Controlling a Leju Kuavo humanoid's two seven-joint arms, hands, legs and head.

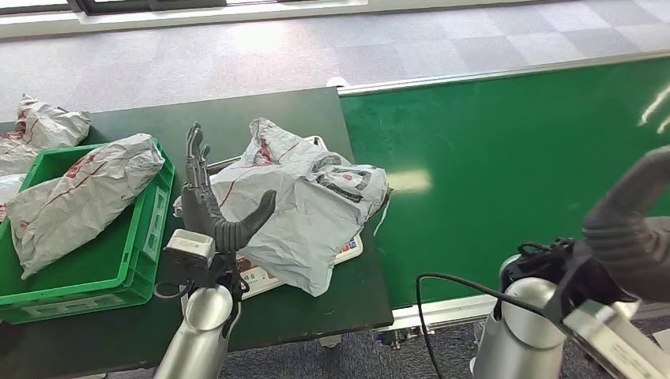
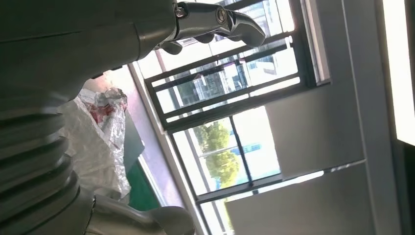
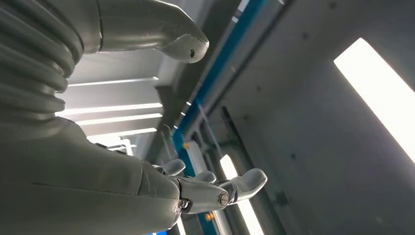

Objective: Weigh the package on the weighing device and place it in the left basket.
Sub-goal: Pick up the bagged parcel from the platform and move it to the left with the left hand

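Green plastic forms the basket (image 1: 150, 229) at the left end of the dark table (image 1: 237, 118), and a crumpled grey bag (image 1: 79, 197) lies across it, with more grey bags (image 1: 43, 126) just behind on the table. Next along, the left hand (image 1: 213, 209) stands upright over the table, fingers straight and thumb spread wide apart, holding nothing; its thumb reaches toward the package (image 1: 304, 205) but is held up clear of it. That package is a wrinkled grey plastic mailer with red and black print, lying on the white weighing device (image 1: 351, 246), which peeks out under its front corner. From the left wrist the same grey plastic (image 2: 95, 137) shows beside the hand (image 2: 98, 29). Further right runs a green conveyor belt (image 1: 506, 166). At the far right the right hand (image 1: 628, 229) is raised well apart from the table; in the right wrist view (image 3: 195, 188) its fingers are spread against the ceiling, empty
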